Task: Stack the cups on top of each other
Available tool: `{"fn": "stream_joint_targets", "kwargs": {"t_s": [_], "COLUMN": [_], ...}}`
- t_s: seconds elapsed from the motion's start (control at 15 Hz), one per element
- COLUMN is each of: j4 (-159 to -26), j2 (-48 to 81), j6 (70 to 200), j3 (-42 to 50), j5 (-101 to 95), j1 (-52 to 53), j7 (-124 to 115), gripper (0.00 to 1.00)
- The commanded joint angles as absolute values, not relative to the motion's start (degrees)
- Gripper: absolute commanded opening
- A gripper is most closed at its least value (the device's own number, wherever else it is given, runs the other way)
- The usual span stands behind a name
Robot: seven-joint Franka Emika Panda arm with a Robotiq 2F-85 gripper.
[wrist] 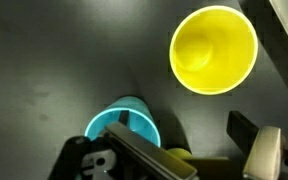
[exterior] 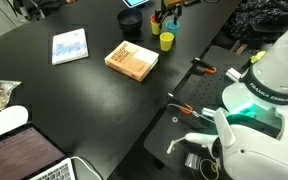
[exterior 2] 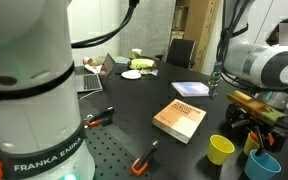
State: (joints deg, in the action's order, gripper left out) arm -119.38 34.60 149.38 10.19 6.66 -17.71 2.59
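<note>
yellow cup [wrist: 213,50]: small, bright plastic, upright, mouth up, empty; stands ahead of the gripper [wrist: 174,160] and off to one side, clear of it

blue cup [wrist: 124,125]: upright, mouth up, close under the gripper, its near rim hidden by it

in an exterior view the blue cup [exterior 2: 262,165] stands near the yellow cup [exterior 2: 220,149], not touching

second yellow cup [wrist: 180,154]: only a sliver shows at the gripper; pose unclear

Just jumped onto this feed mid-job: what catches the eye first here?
The yellow cup, mouth up, fills the upper right of the wrist view, with a blue cup lower left on the black table. In an exterior view the robot's white base looms at left, and a tan book lies mid-table, apart from the cups.
</note>
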Motion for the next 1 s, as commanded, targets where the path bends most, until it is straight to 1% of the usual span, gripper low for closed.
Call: {"fn": "stream_joint_targets", "kwargs": {"t_s": [0.0,0.4,0.47,0.53,0.6,0.67,0.93], "j4": [-115.2,-109.6,-109.0,-108.6,-108.3,-108.0,-108.7], "j2": [37.8,42.5,43.1,43.6,44.1,44.5,44.0], "j6": [149.5,148.4,148.3,148.3,148.3,148.3,147.3], "j3": [11.4,11.1,10.9,11.1,11.1,11.3,11.5], "j5": [4.1,2.8,2.8,2.5,2.4,2.2,2.2], "j1": [-16.9,-17.9,-18.0,-17.8,-17.7,-17.7,-17.5], "j7": [2.0,2.7,2.8,2.9,2.8,2.7,2.5], "gripper": [1.0,1.0,0.75,0.74,0.68,0.58,0.28]}}
